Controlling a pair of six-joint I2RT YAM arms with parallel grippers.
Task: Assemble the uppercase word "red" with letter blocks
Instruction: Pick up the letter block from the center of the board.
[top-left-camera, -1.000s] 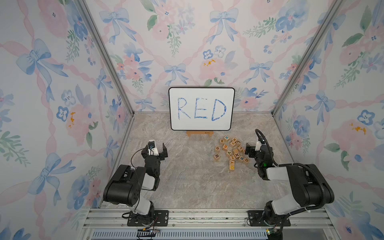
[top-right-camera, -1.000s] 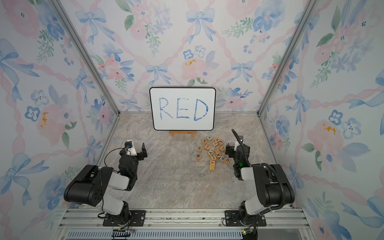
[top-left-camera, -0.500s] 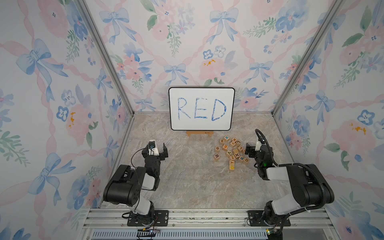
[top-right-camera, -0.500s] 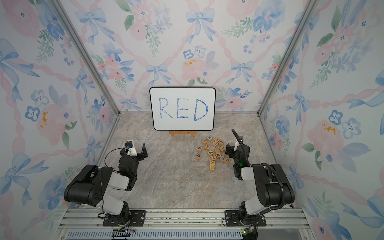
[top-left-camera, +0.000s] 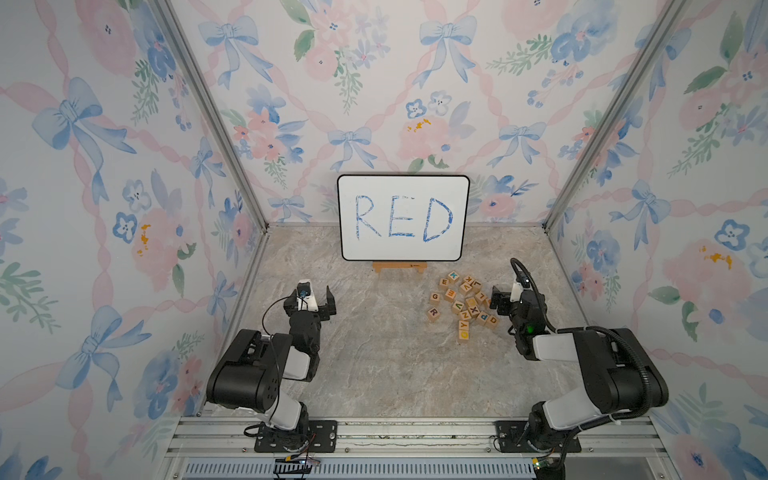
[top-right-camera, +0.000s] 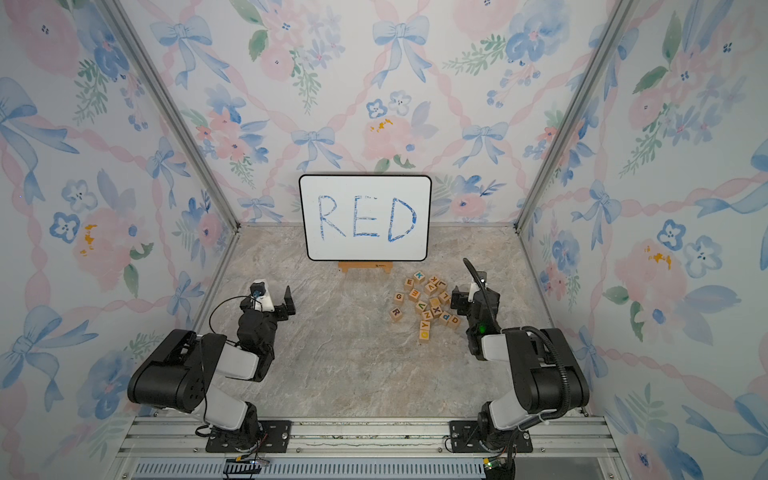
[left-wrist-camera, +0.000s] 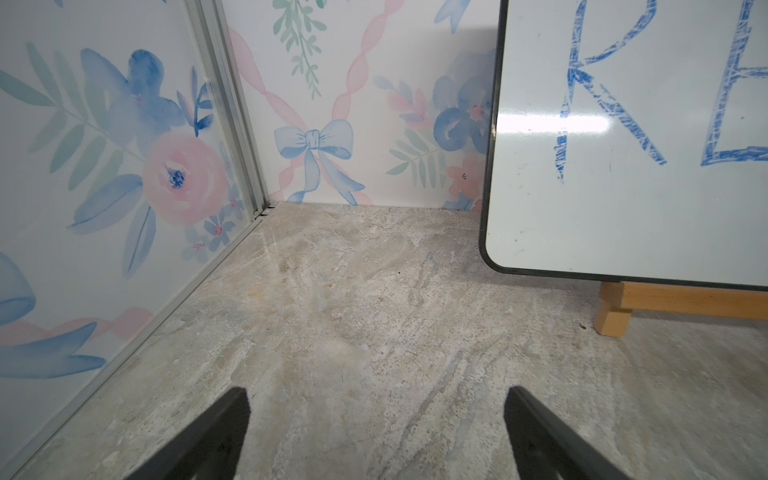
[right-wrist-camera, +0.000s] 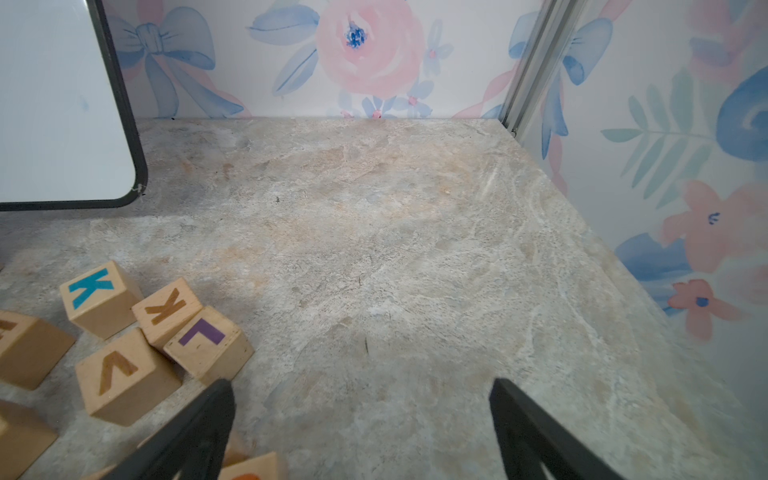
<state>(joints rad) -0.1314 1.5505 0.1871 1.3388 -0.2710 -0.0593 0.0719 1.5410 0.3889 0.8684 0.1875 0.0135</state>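
Nothing has moved since the earlier frames: both arms and every block sit where they were. Take the bench (top-left-camera: 386, 374) as a clock face, with 12 at the back wall.

The white board (top-left-camera: 401, 218), with RED handwritten in blue, stands at 12 on a small wooden easel (top-left-camera: 399, 267). The letter blocks (top-left-camera: 463, 301) lie in a loose heap at about 2 o'clock, none of them lined up into a word.

- **R block** (top-left-camera: 433, 313): it sits alone at the heap's 8 o'clock edge, slightly apart from the others, and shows in both top views (top-right-camera: 396, 313).
- **E block** (top-left-camera: 450, 294): its letter is orange-red and it lies toward 10 o'clock in the heap. A second block showing E (top-left-camera: 444, 282) is just beyond it.
- **D block** (top-left-camera: 493, 321): it lies at the heap's 4 o'clock edge, near the right arm.

The left pincer (top-left-camera: 311, 301) hovers at about 9 o'clock, well apart from the blocks. Its jaws are spread wide over bare bench with nothing between them, as the left wrist view (left-wrist-camera: 376, 399) shows.

The right pincer (top-left-camera: 513, 297) sits just beside the heap at 3 o'clock, also spread wide and empty. In the right wrist view (right-wrist-camera: 361, 386), one finger (right-wrist-camera: 208, 415) is close to a block with a purple L (right-wrist-camera: 205, 338). Whether they touch cannot be told.
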